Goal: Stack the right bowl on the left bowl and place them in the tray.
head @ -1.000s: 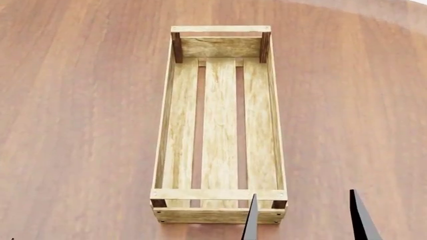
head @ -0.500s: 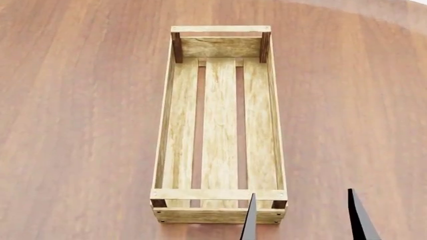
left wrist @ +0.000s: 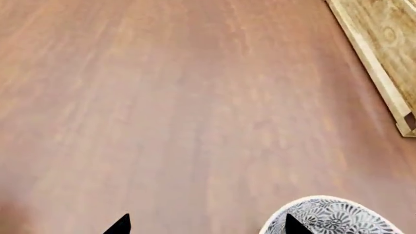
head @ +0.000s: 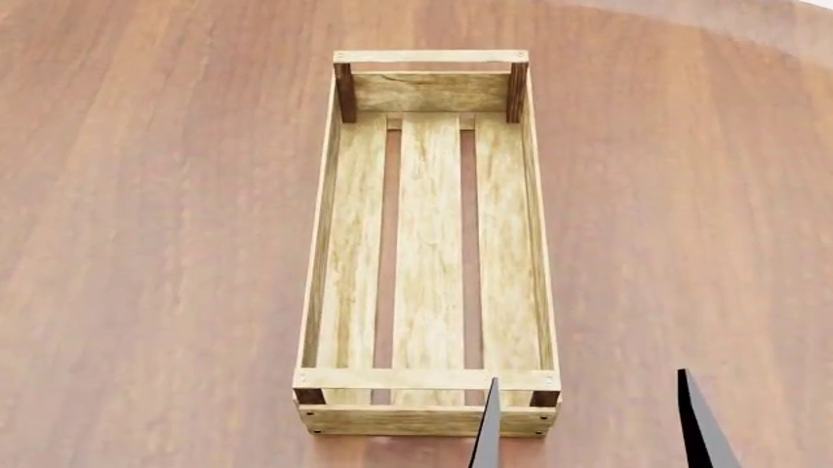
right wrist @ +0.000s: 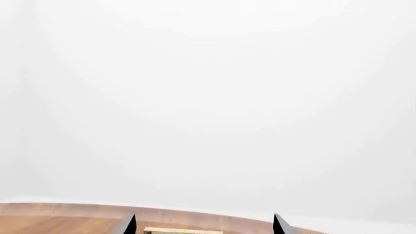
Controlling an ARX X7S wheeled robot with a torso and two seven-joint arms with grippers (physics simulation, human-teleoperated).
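Note:
The tray, a long light-wood crate with a three-slat bottom and dark corner posts, lies empty in the middle of the head view. One white bowl with a grey floral pattern shows only in the left wrist view, near the tray's corner. My left gripper is open, with one fingertip in front of the bowl's rim. My right gripper is open and empty, just near the tray's front end. The right wrist view shows its tips wide apart above the tray's edge. No second bowl is in view.
The brown wooden table spreads all around the tray, and its curved far edge shows at the top right. The right wrist view looks mostly at a blank white background.
The right gripper's right fingertip has shifted slightly left in the head view. The tray has not moved.

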